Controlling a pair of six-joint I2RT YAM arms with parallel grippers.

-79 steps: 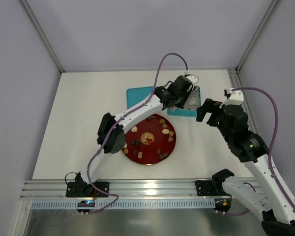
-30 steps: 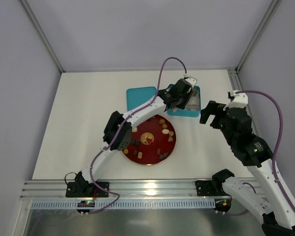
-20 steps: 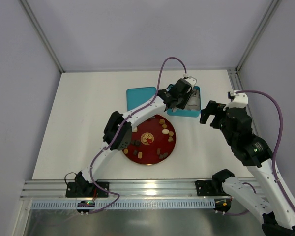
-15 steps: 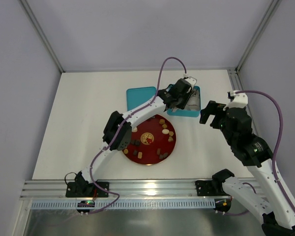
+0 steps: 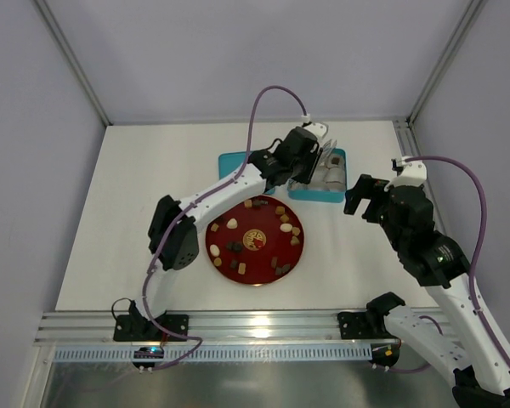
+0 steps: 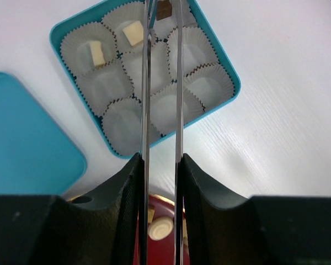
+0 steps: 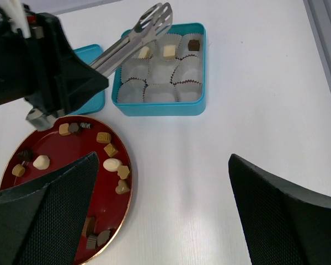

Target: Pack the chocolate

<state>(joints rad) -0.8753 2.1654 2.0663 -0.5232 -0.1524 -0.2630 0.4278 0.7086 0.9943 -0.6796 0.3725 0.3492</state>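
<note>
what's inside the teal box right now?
The box holds nine paper cups. Three in one row hold chocolate: two cream pieces and one dark piece. The other six look empty, though the tongs cover thin strips of the middle cups.

The left gripper (image 5: 310,160) has moved only slightly, its tongs (image 5: 330,155) still over the teal box (image 5: 310,194).

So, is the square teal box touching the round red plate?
Apart: the right wrist view shows white table between the teal box and the red plate.
</note>
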